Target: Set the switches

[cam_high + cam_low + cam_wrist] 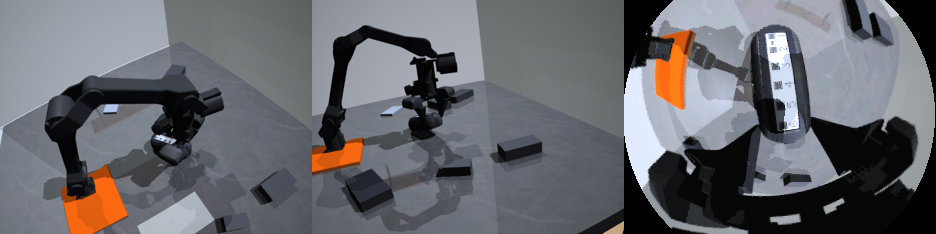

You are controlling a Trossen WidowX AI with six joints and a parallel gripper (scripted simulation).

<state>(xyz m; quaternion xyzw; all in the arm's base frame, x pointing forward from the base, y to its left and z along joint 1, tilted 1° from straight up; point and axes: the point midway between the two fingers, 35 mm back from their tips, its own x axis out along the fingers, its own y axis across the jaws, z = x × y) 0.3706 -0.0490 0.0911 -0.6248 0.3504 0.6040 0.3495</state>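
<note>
Nearest in the exterior view, a squat dark block (368,187) lies on the counter (131,216) (538,193). A small block (235,222) (456,167) sits to its right, and a long block (275,185) (519,148) lies farther right and a bit deeper, all apart from one another.

Beyond the squat block is the orange plate (105,209) (351,153) (671,82), with the black arm (133,88) (338,83) rising from it and bending over toward the middle.

There the pincer (175,142) (431,115) (786,124) points down, its fingers standing wide, well short of pressed together, and pinching the unit (156,146) (422,123) (799,85) across its width near the end marked 6. One finger is at each long side. The unit hangs a little above the counter, with its dark shadow showing separately underneath. Its underside faces up, so the white label (165,139) (784,82) shows, numbered 1 to 6 beside a row of squares; part of it is in shade, and the squares are too coarse to read surely. The switches are hidden below.

Farther back, a pale slab (110,108) (391,110) lies flat to the left, and two dark blocks (463,95) (858,20) rest behind the pincer, toward the far corner.
</note>
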